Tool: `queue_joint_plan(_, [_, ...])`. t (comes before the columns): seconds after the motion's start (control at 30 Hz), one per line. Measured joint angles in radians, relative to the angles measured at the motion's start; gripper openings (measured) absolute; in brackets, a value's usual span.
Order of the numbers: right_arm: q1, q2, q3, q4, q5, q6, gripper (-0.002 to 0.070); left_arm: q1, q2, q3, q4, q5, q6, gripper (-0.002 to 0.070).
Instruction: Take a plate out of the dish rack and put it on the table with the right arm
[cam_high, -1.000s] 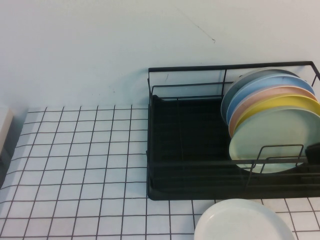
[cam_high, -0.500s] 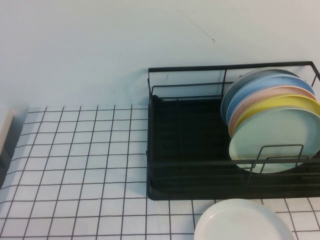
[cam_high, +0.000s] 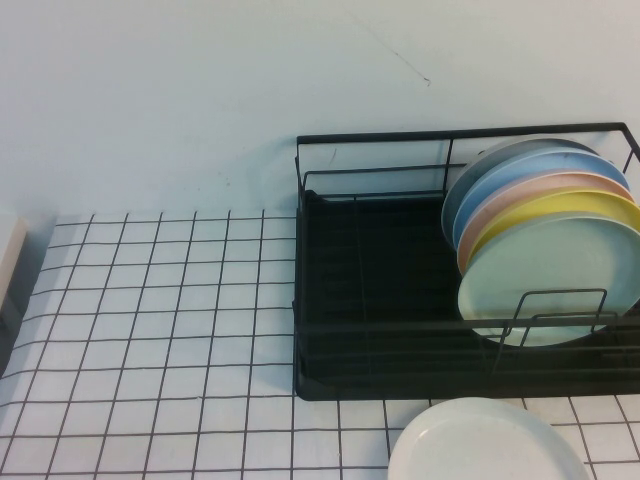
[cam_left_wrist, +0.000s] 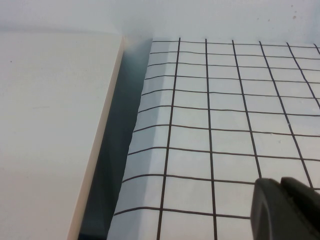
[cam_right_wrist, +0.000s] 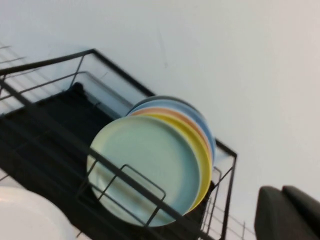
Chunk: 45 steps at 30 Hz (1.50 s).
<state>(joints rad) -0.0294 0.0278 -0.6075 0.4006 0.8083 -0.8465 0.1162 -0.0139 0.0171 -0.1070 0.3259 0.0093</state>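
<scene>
**Q:** What's the surface like, and where's the plate?

**A:** White gridded table (cam_high: 150, 330) under a pale wall. Nearest me, the white plate (cam_high: 485, 442) lies flat on the table, just in front of the dish rack (cam_high: 370, 300). Behind it, in the rack's right end, the pale green plate (cam_high: 550, 280) stands on edge, then yellow (cam_high: 560, 212), peach, blue and grey ones.

**Q:** And your grippers?

**A:** My right gripper (cam_right_wrist: 289, 214) is off the rack's right end, my left gripper (cam_left_wrist: 286, 209) low over the table's left side beside a cream board (cam_left_wrist: 50, 130). Only a dark tip of each shows, so I can't tell about my fingers.
</scene>
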Motion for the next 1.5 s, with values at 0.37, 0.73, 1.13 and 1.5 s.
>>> queue_joint_plan(0.37, [0.0, -0.048, 0.31, -0.04, -0.509, 0.102, -0.0002, 0.0, 0.0, 0.0, 0.0, 0.0, 0.0, -0.0003])
queue_joint_plan(0.73, [-0.045, -0.048, 0.633, -0.318, -0.634, 0.68, -0.0002, 0.0, 0.0, 0.0, 0.0, 0.0, 0.0, -0.0003])
queue_joint_plan(1.13, [-0.072, -0.048, 0.632, -0.408, -0.462, 0.836, -0.0002, 0.0, 0.0, 0.0, 0.0, 0.0, 0.0, -0.0003])
queue_joint_plan(1.5, [-0.072, -0.048, 0.632, -0.408, -0.462, 0.838, -0.0002, 0.0, 0.0, 0.0, 0.0, 0.0, 0.0, -0.0003])
